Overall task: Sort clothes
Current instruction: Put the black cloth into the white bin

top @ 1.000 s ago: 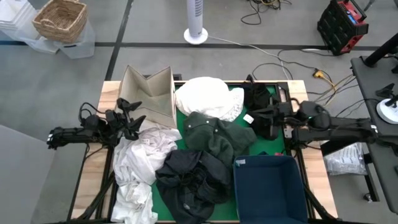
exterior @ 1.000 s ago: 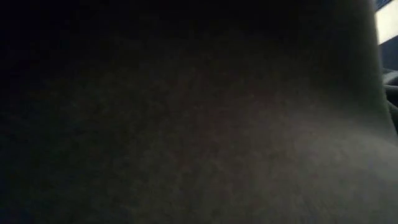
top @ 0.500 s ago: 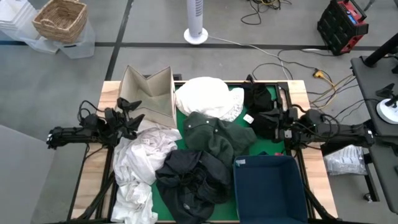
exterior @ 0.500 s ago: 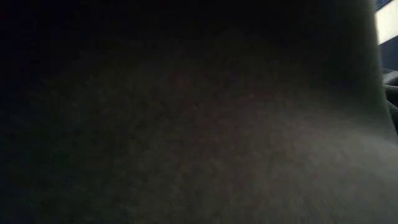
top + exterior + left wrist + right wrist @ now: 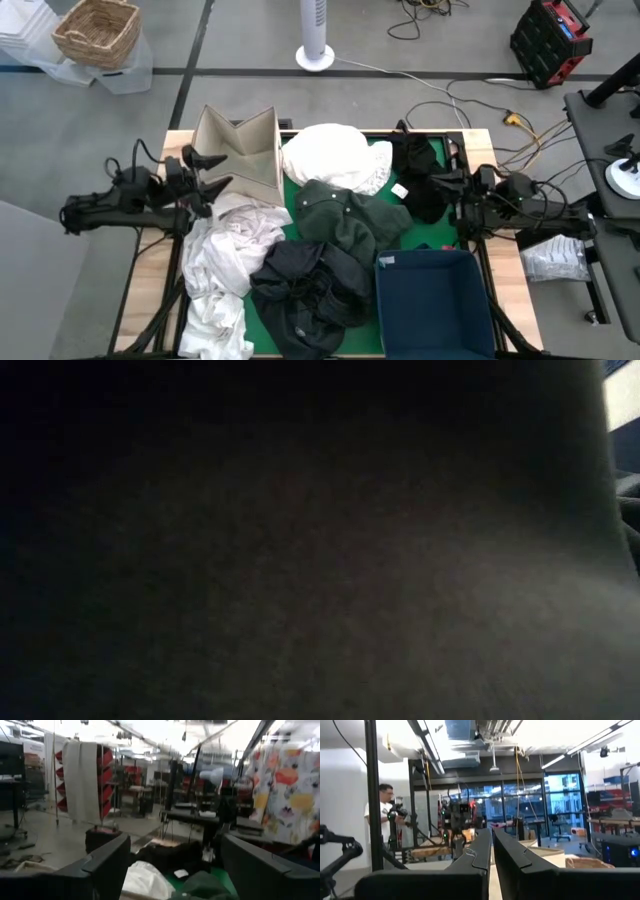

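Note:
The clothes lie heaped on the green mat (image 5: 445, 238). A white garment (image 5: 335, 155) is at the far middle, a dark green one (image 5: 350, 215) in the centre and a charcoal one (image 5: 305, 285) near the front. Another white one (image 5: 225, 260) spills off the left, and a black one (image 5: 420, 170) lies at the right. My left gripper (image 5: 210, 172) (image 5: 175, 840) hangs open above the table's left side, beside the cardboard box, holding nothing. My right gripper (image 5: 437, 183) (image 5: 491, 832) is shut and empty, raised at the black garment's right edge.
A beige cardboard box (image 5: 240, 150) stands open at the far left. A navy bin (image 5: 430, 300) sits at the near right. The low view is dark, blocked by something close to the lens. A person (image 5: 382, 820) stands in the room beyond the table.
My left gripper has risen and tipped upward, drawing back a little toward the table's left edge, and stays open. My right gripper has drawn back toward the right edge and tipped upward, and stays shut. The clothes have not moved.

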You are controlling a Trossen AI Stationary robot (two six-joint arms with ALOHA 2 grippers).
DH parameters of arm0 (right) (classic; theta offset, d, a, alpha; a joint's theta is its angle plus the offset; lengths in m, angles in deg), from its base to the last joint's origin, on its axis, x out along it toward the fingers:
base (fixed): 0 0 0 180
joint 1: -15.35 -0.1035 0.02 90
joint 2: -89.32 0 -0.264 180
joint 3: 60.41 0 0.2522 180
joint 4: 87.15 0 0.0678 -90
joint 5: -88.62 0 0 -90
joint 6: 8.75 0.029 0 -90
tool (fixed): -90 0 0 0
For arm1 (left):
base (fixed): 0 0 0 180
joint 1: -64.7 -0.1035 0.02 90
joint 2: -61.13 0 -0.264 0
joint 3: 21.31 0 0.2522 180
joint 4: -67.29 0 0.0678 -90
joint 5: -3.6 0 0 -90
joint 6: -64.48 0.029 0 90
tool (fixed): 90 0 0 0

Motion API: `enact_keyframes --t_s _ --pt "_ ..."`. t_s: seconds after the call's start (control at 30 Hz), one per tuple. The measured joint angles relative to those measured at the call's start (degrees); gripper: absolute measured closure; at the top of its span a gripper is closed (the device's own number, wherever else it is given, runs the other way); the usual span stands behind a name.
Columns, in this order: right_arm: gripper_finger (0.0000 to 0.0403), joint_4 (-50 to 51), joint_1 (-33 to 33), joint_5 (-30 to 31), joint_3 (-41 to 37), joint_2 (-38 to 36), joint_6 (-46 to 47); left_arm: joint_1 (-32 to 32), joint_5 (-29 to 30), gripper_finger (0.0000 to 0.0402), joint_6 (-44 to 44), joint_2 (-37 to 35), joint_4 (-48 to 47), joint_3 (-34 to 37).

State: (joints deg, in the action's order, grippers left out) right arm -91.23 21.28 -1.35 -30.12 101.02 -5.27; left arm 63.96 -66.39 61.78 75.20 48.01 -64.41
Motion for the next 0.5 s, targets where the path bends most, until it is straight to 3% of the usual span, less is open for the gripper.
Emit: enact_keyframes --t_s 0.33,0.5 --pt "0.039 10.3 0.0 6.0 12.6 12.5 7.0 0.0 0.0 0.0115 0.0 10.5 -1.0 -14.0" --pt "0.039 13.2 0.0 6.1 18.7 19.2 7.3 0.0 0.0 0.0115 0.0 16.1 -1.0 -22.7"
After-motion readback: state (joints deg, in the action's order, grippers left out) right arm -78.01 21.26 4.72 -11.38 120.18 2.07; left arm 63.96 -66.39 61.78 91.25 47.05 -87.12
